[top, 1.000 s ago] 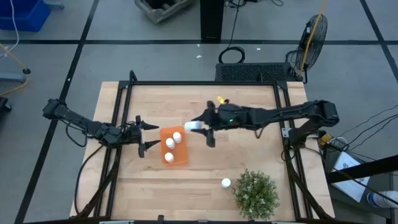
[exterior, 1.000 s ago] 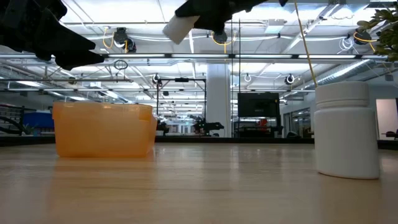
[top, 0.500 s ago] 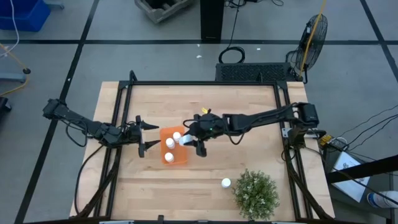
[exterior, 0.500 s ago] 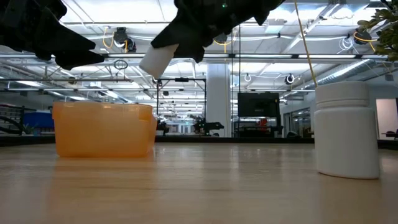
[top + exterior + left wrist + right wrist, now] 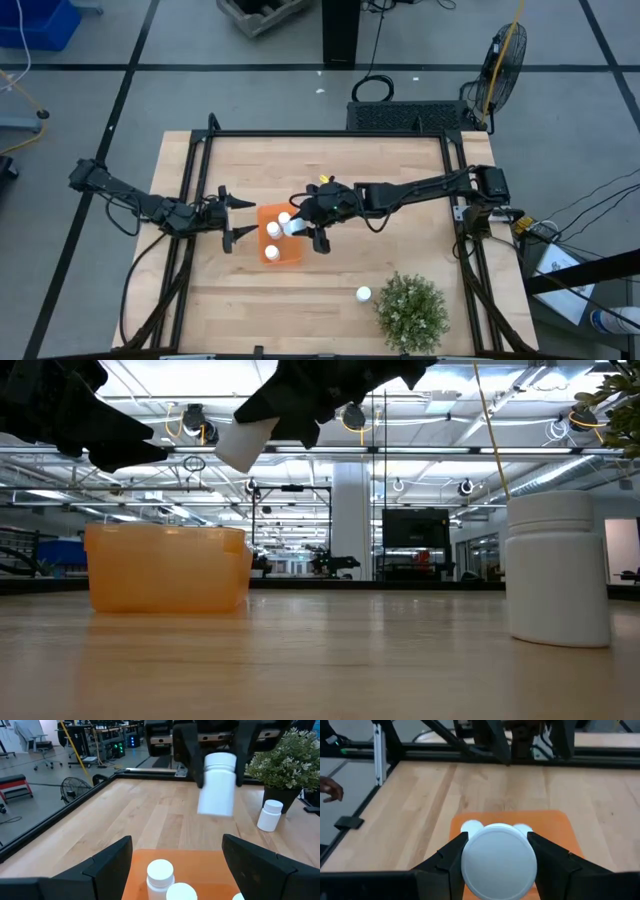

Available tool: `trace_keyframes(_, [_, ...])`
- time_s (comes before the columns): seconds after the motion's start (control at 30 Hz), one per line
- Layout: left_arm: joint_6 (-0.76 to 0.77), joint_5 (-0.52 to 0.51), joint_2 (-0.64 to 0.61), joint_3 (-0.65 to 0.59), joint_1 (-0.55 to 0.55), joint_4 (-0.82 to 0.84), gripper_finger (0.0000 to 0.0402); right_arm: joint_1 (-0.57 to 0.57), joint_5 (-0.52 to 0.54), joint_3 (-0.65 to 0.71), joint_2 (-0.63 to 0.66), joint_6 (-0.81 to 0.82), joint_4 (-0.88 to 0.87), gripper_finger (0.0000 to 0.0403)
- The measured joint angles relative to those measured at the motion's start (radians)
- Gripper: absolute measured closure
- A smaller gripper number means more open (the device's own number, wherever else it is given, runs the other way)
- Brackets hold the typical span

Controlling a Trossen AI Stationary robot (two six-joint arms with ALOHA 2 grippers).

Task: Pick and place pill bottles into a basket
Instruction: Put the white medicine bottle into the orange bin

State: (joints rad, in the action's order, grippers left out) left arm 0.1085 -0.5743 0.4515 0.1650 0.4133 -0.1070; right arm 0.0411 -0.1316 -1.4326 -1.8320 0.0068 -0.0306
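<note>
The orange basket [image 5: 281,246] sits left of the table's middle, with three white pill bottles standing in it [image 5: 272,231]. They also show in the left wrist view [image 5: 160,872]. My right gripper [image 5: 303,226] is shut on another white bottle [image 5: 292,228] over the basket's right side. In the low view the held bottle [image 5: 240,445] is above the basket's rim [image 5: 165,532]. A loose bottle [image 5: 363,294] stands upright on the table beside the plant. My left gripper [image 5: 236,214] is open and empty, just left of the basket. My right gripper pinches the bottle between its two fingers [image 5: 188,755] at its cap end [image 5: 220,761]. The fingers slant down from the table's right side. The bottle's body [image 5: 216,795] sticks out past the fingertips, tilted, lifted clear above the basket.
A green bushy plant [image 5: 410,311] stands near the front right. A black metal frame [image 5: 325,134] runs around the wooden tabletop. Bare wood lies between the basket and the plant. A hand [image 5: 330,790] shows beyond the table's edge.
My right gripper has carried the bottle toward the table's left edge, from mid-table to over the basket's right side, and has come down somewhat, with the bottle tipping downward. The left arm and the basket have kept still.
</note>
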Motion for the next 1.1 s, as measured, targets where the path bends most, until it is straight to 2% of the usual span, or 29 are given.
trace_keyframes(0.9, [0.000,0.000,0.000,0.000,0.000,-0.017,0.0091,0.043,0.006,0.001,0.010,-0.049,-0.088,0.0239])
trace_keyframes(1.1, [0.009,0.029,0.000,0.000,0.000,-0.158,0.0091,0.036,0.116,0.002,0.060,-0.072,-0.173,0.0239])
